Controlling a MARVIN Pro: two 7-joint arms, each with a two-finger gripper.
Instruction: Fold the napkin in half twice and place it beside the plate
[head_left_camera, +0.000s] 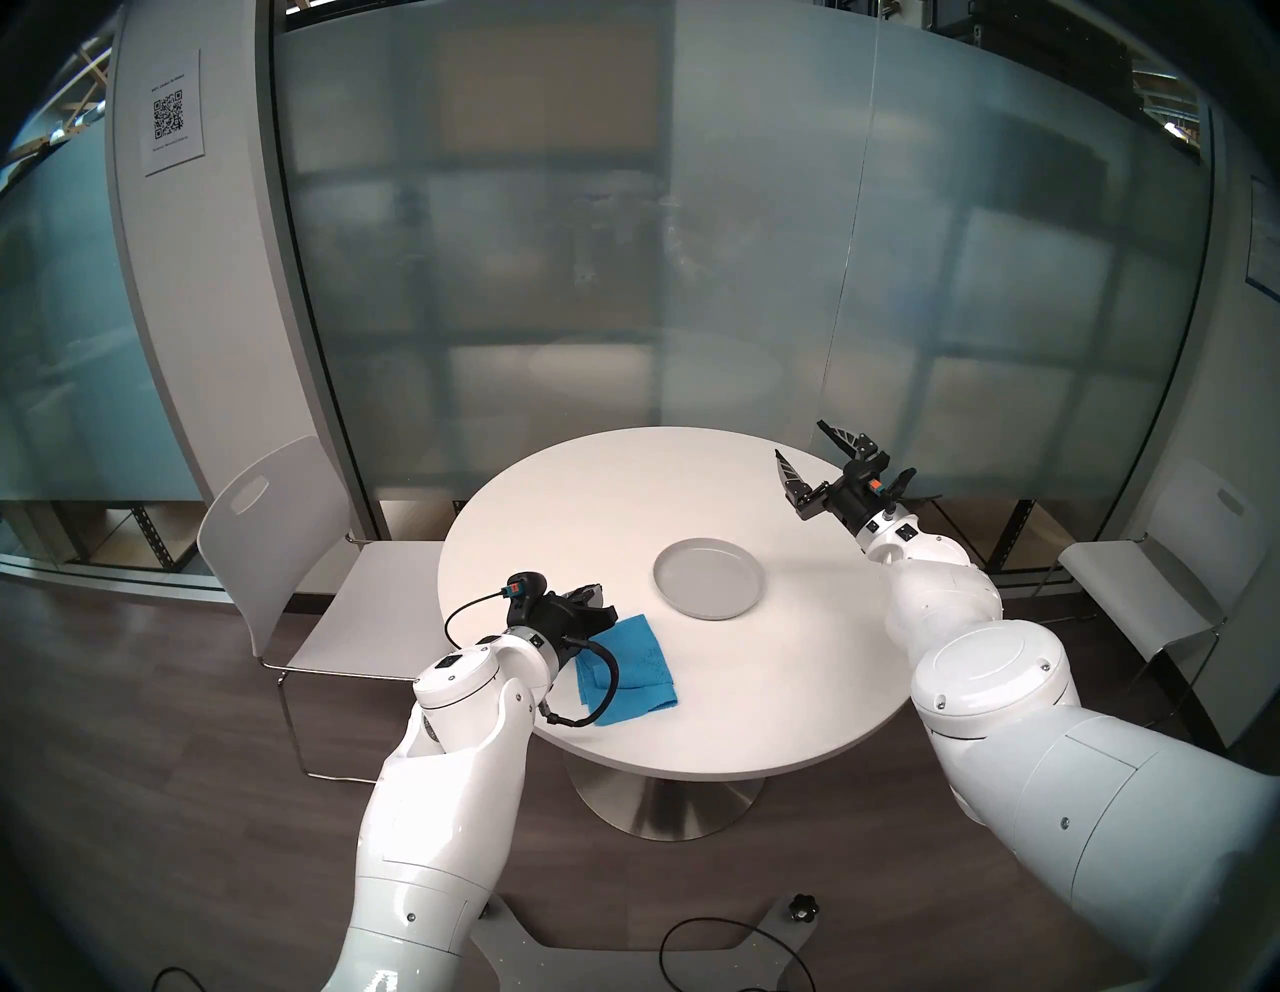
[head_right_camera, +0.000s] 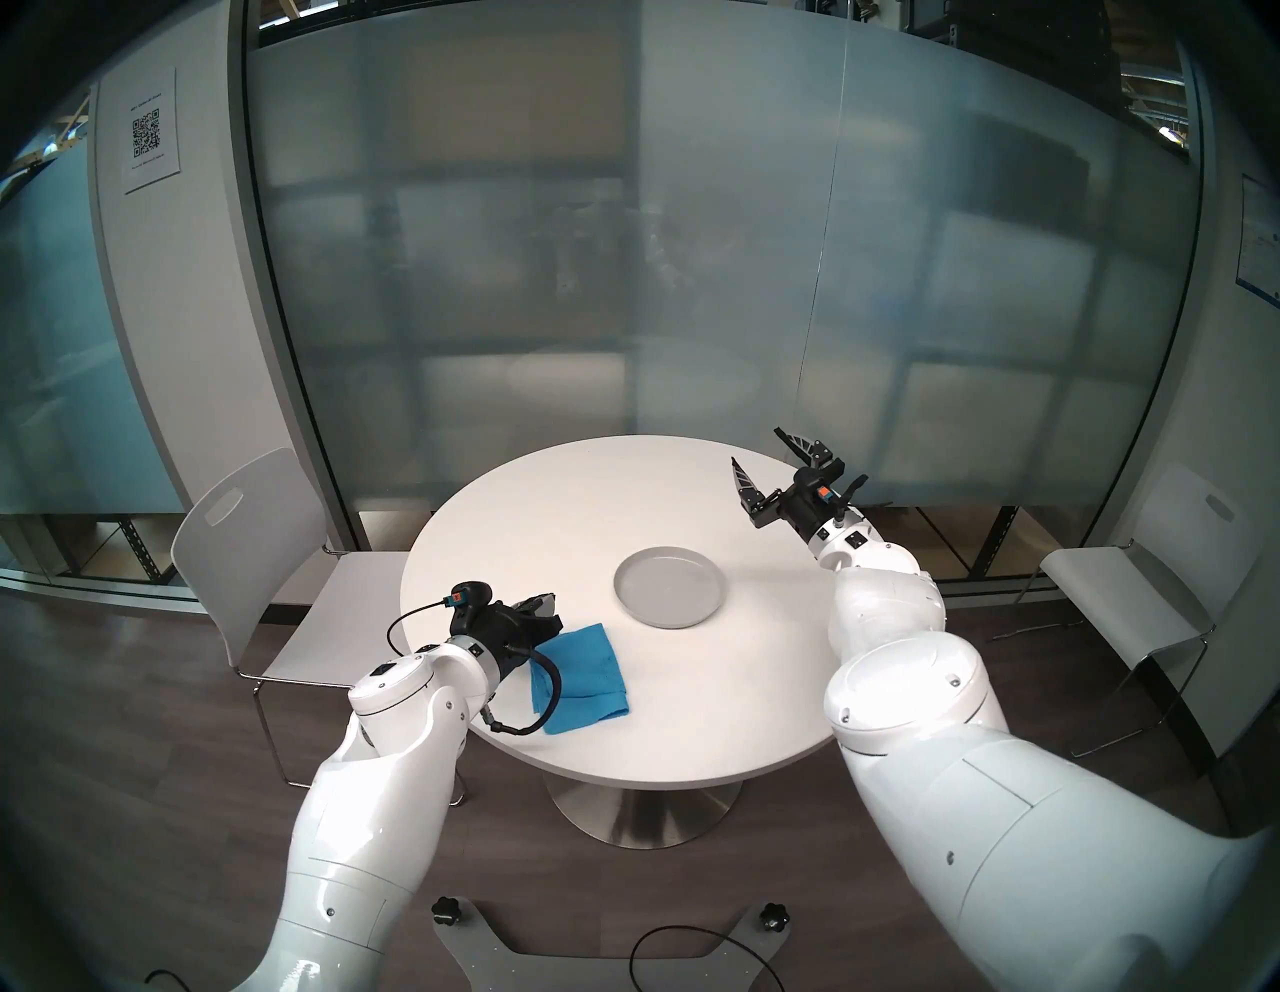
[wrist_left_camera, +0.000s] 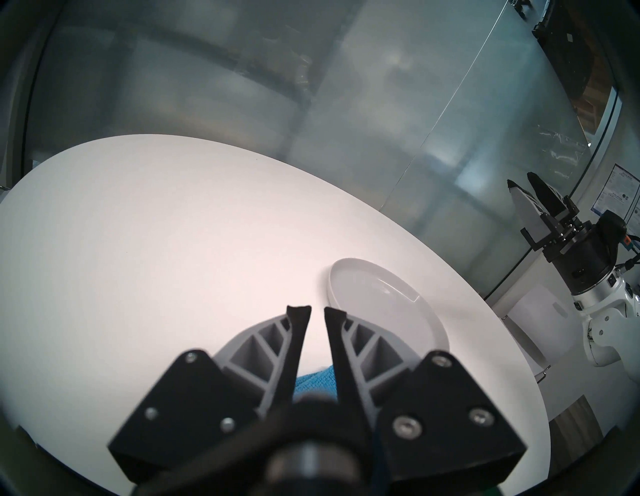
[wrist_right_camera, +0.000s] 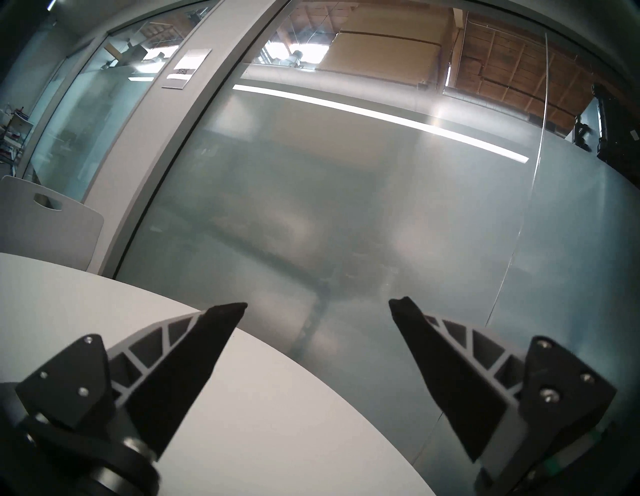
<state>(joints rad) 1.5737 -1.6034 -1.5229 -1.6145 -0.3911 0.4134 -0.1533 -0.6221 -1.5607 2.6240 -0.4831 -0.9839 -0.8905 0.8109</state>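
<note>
The blue napkin lies folded, in layers, on the near left of the round white table. To its far right, apart from it, sits the light-grey plate. My left gripper hovers low over the napkin's far-left corner. Its jaws stand a narrow gap apart with bare table showing between the tips. A strip of napkin shows between the fingers, lower down. My right gripper is raised over the table's far right edge, wide open and empty.
A white chair stands left of the table and another stands to the right. A frosted glass wall runs close behind the table. A black cable loops from my left wrist over the napkin.
</note>
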